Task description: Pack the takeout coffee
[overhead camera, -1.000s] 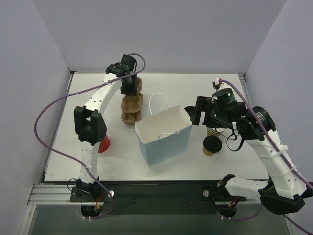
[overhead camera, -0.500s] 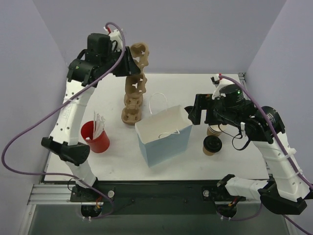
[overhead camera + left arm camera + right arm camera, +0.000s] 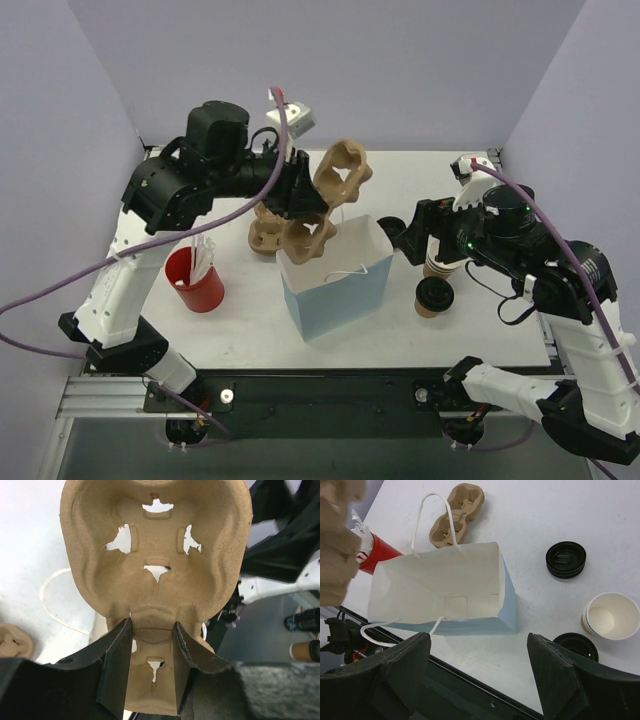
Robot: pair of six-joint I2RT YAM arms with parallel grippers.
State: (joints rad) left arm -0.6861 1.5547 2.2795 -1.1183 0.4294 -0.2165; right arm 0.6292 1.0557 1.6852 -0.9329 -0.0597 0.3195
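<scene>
My left gripper is shut on a tan pulp cup tray and holds it tilted in the air above the open light blue paper bag. In the left wrist view the fingers clamp the tray's narrow middle, with the gripper below it. The brown kraft cup with a black lid stands right of the bag; its lid shows in the right wrist view. The red cup stands left of the bag with white sticks in it. My right gripper is open and empty beside the bag's right edge.
One more pulp tray lies on the table behind the bag. Open paper cups are nested near the lidded cup, and loose black lids lie behind them. The bag's back white handle stands up; the front one flops outward.
My left arm lifted a tray off the stack at the back and carried it right and forward, over the bag. The right arm rose slightly.
</scene>
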